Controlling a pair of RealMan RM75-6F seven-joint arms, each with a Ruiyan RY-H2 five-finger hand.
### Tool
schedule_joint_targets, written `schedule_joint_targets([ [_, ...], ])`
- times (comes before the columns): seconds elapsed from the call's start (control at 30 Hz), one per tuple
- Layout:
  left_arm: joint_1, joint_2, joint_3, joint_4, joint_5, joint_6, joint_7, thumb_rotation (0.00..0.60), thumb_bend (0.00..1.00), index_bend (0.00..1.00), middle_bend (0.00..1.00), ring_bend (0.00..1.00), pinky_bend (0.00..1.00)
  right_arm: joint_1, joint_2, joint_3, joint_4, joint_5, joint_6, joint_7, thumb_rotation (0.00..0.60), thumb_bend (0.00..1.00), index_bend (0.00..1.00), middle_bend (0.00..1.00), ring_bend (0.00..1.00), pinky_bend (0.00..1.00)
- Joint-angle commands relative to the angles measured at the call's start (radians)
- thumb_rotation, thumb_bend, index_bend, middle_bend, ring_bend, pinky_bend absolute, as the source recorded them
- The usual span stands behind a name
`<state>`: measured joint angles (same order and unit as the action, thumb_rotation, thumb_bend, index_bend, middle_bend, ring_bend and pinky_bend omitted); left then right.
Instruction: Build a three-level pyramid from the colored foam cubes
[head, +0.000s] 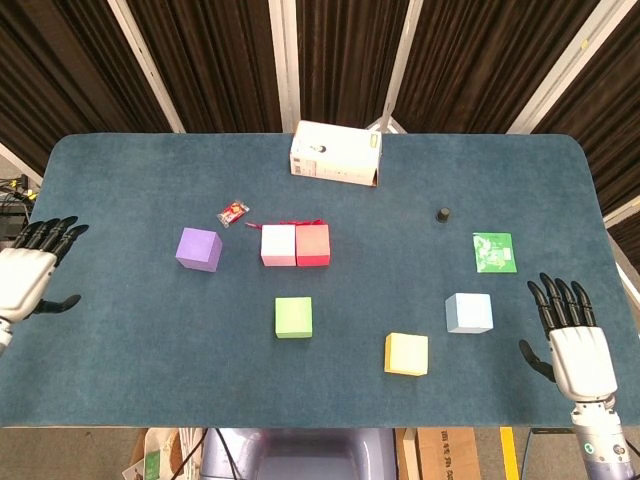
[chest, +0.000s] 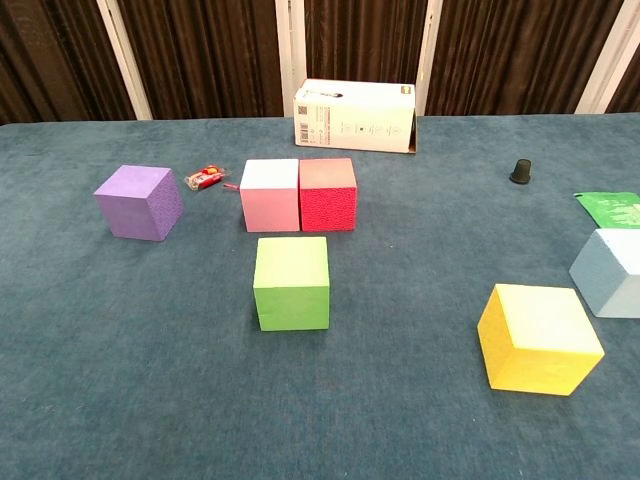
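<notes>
While both hands hover at the table's (head: 120, 380) edges holding nothing, the foam cubes lie unstacked across the blue cloth. At the far left edge the left hand (head: 25, 280) has its fingers spread; near the right front corner the right hand (head: 575, 345) is likewise splayed, just right of the light blue cube (head: 468, 313). A pink cube (head: 278, 245) and a red cube (head: 313, 245) touch side by side at the middle, with the green cube (head: 293, 317) in front of them, the purple cube (head: 198, 249) to their left and the yellow cube (head: 406, 354) front right. A white box (head: 335, 154) sits at the back.
</notes>
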<state>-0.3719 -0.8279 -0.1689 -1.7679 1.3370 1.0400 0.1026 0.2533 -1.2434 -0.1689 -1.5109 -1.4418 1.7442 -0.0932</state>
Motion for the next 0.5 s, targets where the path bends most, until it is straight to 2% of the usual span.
schedule_joint_targets([
  [0.03,-0.050,-0.033,0.002,0.028,-0.031,-0.055,0.073,0.600,0.24,0.03,0.00,0.00,0.02,-0.009,0.013,0.016,-0.018,0.010,-0.037,-0.031,0.600,0.29,0.00,0.02,0.00,0.00],
  [0.27,-0.113,-0.112,0.007,0.082,-0.092,-0.109,0.163,0.600,0.24,0.03,0.00,0.00,0.01,-0.012,0.049,0.038,-0.070,0.049,-0.151,-0.053,0.600,0.29,0.03,0.02,0.00,0.00],
  [0.5,-0.166,-0.180,-0.002,0.117,-0.129,-0.128,0.202,0.600,0.24,0.02,0.00,0.00,0.01,-0.029,0.036,0.094,-0.082,0.096,-0.176,-0.104,0.600,0.29,0.03,0.02,0.00,0.00],
])
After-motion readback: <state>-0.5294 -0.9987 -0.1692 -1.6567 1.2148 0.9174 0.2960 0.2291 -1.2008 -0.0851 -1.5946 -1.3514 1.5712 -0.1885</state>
